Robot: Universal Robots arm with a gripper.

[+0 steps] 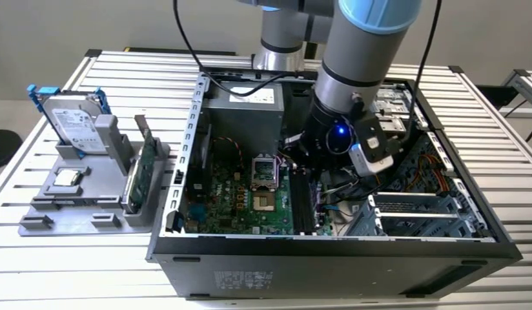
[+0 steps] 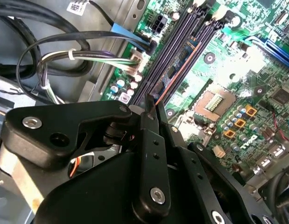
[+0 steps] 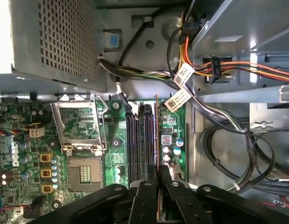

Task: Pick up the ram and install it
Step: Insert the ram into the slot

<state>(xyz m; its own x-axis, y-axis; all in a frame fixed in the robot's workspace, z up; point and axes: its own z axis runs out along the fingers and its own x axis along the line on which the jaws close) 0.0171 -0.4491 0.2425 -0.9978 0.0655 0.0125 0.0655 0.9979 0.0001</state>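
On the exterior view's left, near the table's [image 1: 42, 271] left edge, sits a grey holder [image 1: 85, 194] with a silver hard drive [image 1: 75, 126] in blue rails standing up in it, and a green card [image 1: 139, 177] upright on edge just beside that. Further right is the open computer case [image 1: 335, 252], lying on its side, with the green motherboard [image 1: 240, 200] showing inside and the arm [image 1: 361, 71] reaching down into it.

The claw [image 2: 151, 109] is right over the memory slots [image 3: 139, 140] on the board. Its two black fingers [image 3: 146, 198] are pinched nearly together with just a thin gap, and there's a thin edge caught between them, which looks like the ram [image 2: 179, 70]. In the second wrist view it's a long, skinny stick seen almost edge-on, dark with an orange-ish line along the top, running along one of the black slots. In the first wrist view it's a thin strip held upright above the slots. It's not down in a slot yet.
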